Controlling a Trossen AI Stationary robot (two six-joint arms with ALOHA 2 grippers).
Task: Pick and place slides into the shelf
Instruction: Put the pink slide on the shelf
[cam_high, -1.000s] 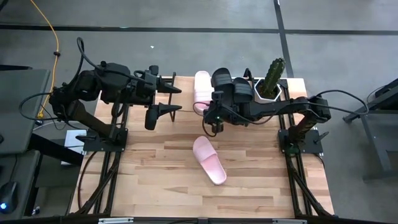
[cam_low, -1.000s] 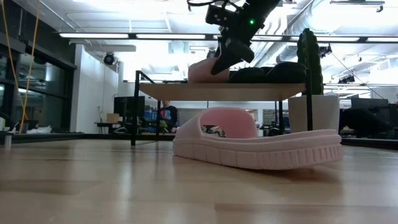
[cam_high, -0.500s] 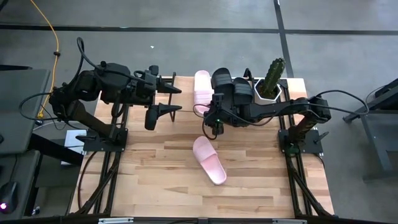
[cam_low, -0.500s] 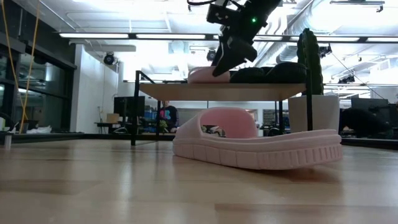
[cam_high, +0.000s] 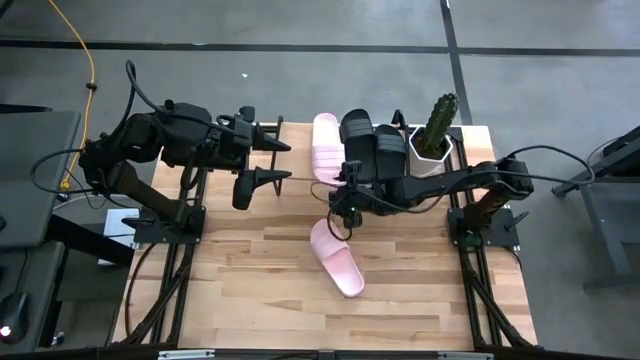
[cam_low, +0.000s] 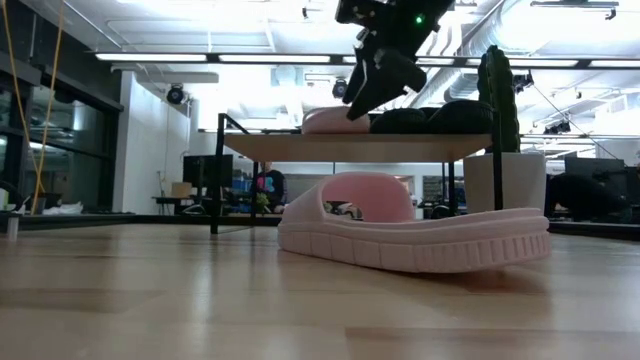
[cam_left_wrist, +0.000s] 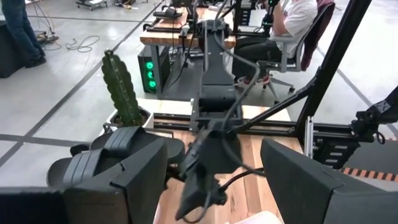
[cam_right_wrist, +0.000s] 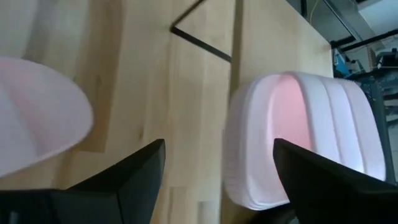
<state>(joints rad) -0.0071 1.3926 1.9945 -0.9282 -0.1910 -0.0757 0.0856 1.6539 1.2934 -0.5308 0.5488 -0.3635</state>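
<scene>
The shelf (cam_low: 300, 147) stands at the table's far middle. Lying flat on its plank top are one pale pink slide (cam_high: 325, 147) (cam_low: 335, 121) and two black slides (cam_high: 358, 138) (cam_high: 389, 150). A second pink slide (cam_high: 336, 257) (cam_low: 410, 235) rests sole-down on the table nearer the front. My right gripper (cam_high: 341, 207) (cam_right_wrist: 217, 186) hangs open just in front of the shelf, between the two pink slides, touching neither. My left gripper (cam_high: 285, 160) waits open, high at the left of the shelf.
A potted cactus (cam_high: 437, 128) in a white pot stands at the shelf's right end. Bare tabletop (cam_high: 230, 280) lies left of and in front of the loose pink slide. Beyond the table, a person sits at a desk (cam_left_wrist: 292, 25).
My right gripper has opened and let go of the pink slide on the shelf. It has then drawn back toward the table's near edge. The slide's near end has settled flat onto the plank. The left arm has kept still.
</scene>
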